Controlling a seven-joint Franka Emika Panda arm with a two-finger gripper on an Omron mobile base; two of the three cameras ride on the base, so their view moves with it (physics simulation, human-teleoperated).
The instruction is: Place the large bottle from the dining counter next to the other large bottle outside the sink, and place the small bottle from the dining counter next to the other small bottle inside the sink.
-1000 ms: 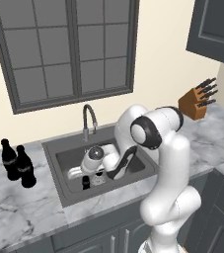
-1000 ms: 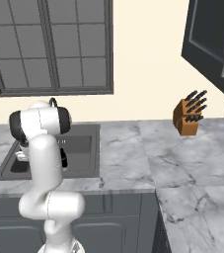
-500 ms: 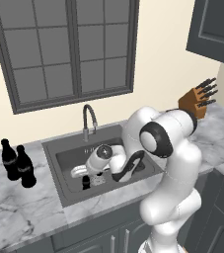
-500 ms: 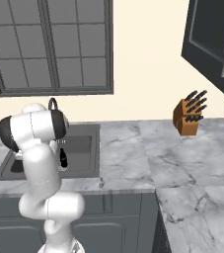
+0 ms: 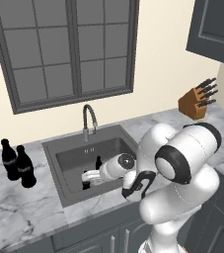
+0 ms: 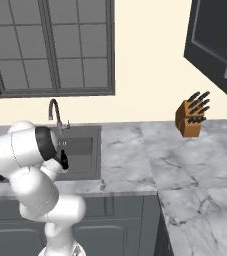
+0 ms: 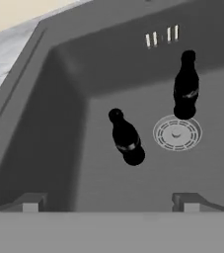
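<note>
Two small black bottles stand apart in the dark grey sink (image 7: pixel 84 64), one (image 7: pixel 126 139) near the middle and the other (image 7: pixel 185 88) further back by the drain (image 7: pixel 176 132). My gripper (image 7: pixel 108 202) hangs open in front of them, holding nothing and clear of both. From the left base view the gripper (image 5: pixel 85 179) is raised above the front part of the sink (image 5: pixel 59 148), with a small bottle (image 5: pixel 98 163) just behind it. Two large black bottles (image 5: pixel 8 158) (image 5: pixel 25 168) stand side by side on the worktop left of the basin. The dining counter is out of view.
A curved tap (image 5: pixel 88 118) rises at the sink's rear edge. A wooden knife block (image 5: pixel 196 101) stands on the marbled worktop (image 6: pixel 150 155) far to the right. A window runs along the wall behind, and dark cabinets hang at upper right.
The arm's elbow has swung forward and down toward the camera, and the hand has drawn back a little toward the sink's front. The gripper stays open and the bottles stand still.
</note>
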